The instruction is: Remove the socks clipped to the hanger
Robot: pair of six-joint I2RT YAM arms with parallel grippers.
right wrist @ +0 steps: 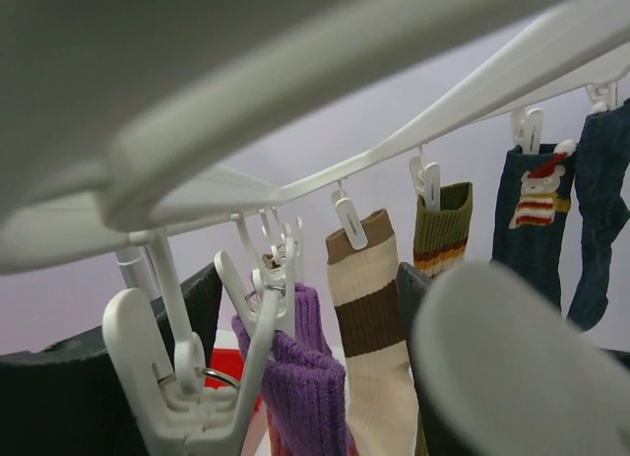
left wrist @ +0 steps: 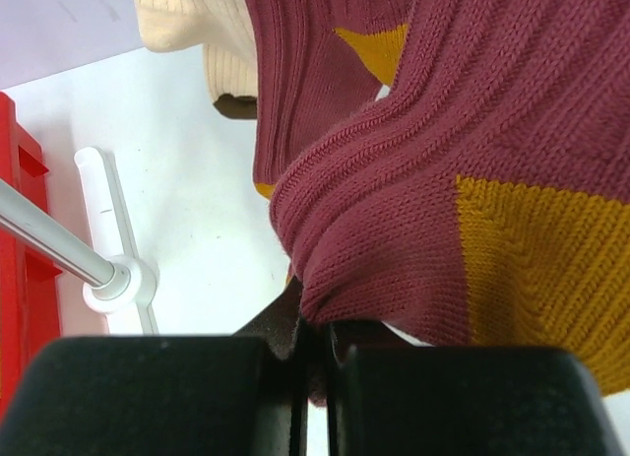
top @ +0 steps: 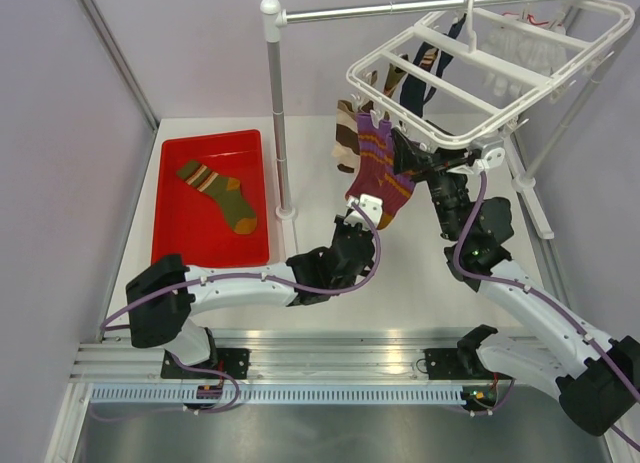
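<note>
The white hanger [top: 400,108] hangs at the upper right with socks clipped under it. A purple sock with orange stripes [top: 383,173] hangs from its near edge. My left gripper [top: 366,211] is shut on the sock's lower end; the left wrist view shows knit fabric [left wrist: 443,131] pinched between the jaws [left wrist: 315,353]. My right gripper [top: 410,163] is open at the sock's top. In the right wrist view its fingers straddle [right wrist: 285,397] the white clip [right wrist: 266,289] holding the purple cuff [right wrist: 310,377]. Brown-and-cream [right wrist: 369,318], olive [right wrist: 443,225] and navy [right wrist: 536,220] socks hang behind.
A red tray [top: 180,238] at left holds an olive-and-orange sock [top: 222,191]. The metal pole stand [top: 276,113] rises between tray and hanger, its base [left wrist: 118,279] to the left in the left wrist view. A stand leg [top: 530,193] runs down the right side. White socks [top: 510,68] hang farther back.
</note>
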